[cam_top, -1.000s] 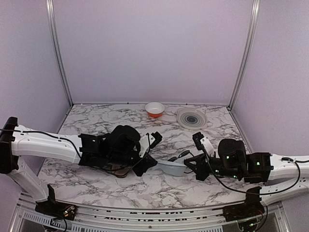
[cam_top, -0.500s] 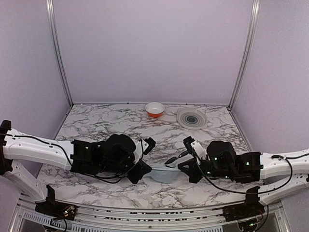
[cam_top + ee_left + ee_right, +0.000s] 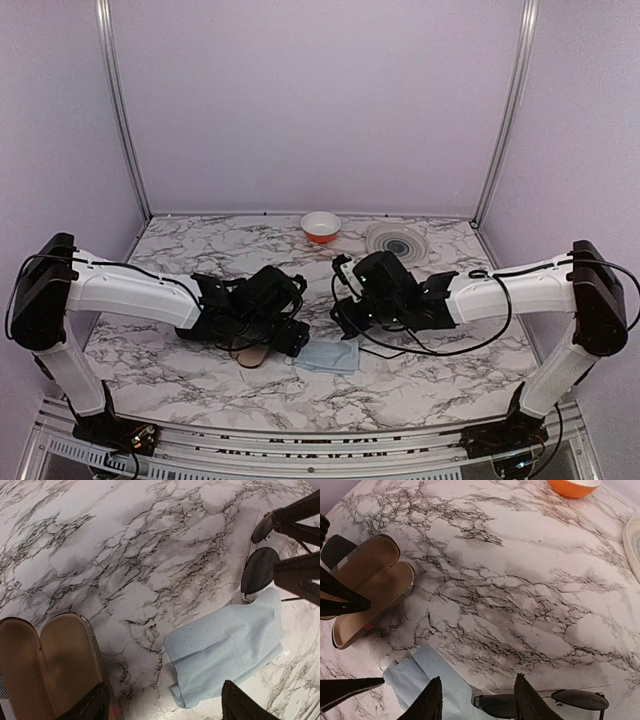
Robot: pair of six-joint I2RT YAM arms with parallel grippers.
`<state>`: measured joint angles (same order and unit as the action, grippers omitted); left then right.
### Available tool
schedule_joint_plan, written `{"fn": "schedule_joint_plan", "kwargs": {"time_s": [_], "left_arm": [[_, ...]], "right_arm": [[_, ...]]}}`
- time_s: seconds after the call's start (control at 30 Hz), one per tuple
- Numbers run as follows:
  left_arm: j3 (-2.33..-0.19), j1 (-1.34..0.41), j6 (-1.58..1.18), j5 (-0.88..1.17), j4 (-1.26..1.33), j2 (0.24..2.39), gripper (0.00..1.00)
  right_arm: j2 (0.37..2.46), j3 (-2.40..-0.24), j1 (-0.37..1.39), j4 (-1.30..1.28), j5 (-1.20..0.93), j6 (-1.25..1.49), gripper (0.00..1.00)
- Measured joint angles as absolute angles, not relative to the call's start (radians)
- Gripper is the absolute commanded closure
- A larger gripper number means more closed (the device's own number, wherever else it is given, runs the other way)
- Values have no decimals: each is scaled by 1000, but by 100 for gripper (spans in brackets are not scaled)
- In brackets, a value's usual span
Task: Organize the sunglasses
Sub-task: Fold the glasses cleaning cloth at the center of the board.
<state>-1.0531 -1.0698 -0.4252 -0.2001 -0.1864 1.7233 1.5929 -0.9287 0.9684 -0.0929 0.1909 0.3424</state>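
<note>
Table (image 3: 200,250): white marble with grey veins, and it carries everything below.
Left arm (image 3: 120,295): reaches in from the left and ends low over the middle of the table.
Right arm (image 3: 510,285): reaches in from the right, its end facing the left arm's.
Left gripper (image 3: 165,685): jaws spread wide with nothing between them; it hangs above the cloth and the case's edge.
Right gripper (image 3: 479,679): jaws parted and hanging over the sunglasses, one lens showing between the fingertips; I cannot tell whether they touch the frame.
Plate (image 3: 397,243): pale with dark rings, at the far right of the table.
Case (image 3: 370,587): lies open with its tan lining up, a strip of plaid at the rim, left of the cloth.
Cloth (image 3: 225,640): light blue and crumpled, between the case and the sunglasses.
Sunglasses (image 3: 261,569), look: thin dark wire frame, two dark rounded lenses with a slight gloss, slim temple arms like fine lines.
Sunglasses, place: flat on the marble under the right gripper, one lens at the cloth's edge, apart from the case.
Bowl (image 3: 320,226): small, orange outside and white inside, at the far edge near the plate.
</note>
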Motion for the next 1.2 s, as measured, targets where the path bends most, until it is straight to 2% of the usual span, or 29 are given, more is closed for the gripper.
{"fn": "schedule_joint_plan", "kwargs": {"time_s": [0.13, 0.2, 0.3, 0.5, 0.63, 0.87, 0.97, 1.2], "left_arm": [[-1068, -1069, -397, -230, -196, 1711, 21], [-1068, -1069, -375, -229, -206, 1698, 29], [-1063, -1071, -319, -203, -215, 1661, 35], [-994, -1117, -155, -102, -204, 1589, 31], [-875, -1160, -26, -57, -123, 1562, 33], [-770, -1158, 161, -56, -9, 1560, 44], [-767, -1157, 210, -71, 47, 1581, 60], [-746, -1137, 279, -107, 146, 1653, 62]], "right_arm": [[1607, -995, 968, -129, 199, 289, 53], [1591, -1000, 968, -137, 208, 265, 54], [1528, -974, 968, -148, 197, 228, 56], [1357, -781, 1003, -127, 93, 173, 57], [1324, -677, 1082, -128, 85, 165, 58], [1285, -582, 1098, -93, 83, 196, 59], [1285, -579, 1098, -83, 84, 204, 60], [1303, -579, 1098, -52, 88, 205, 60]]}}
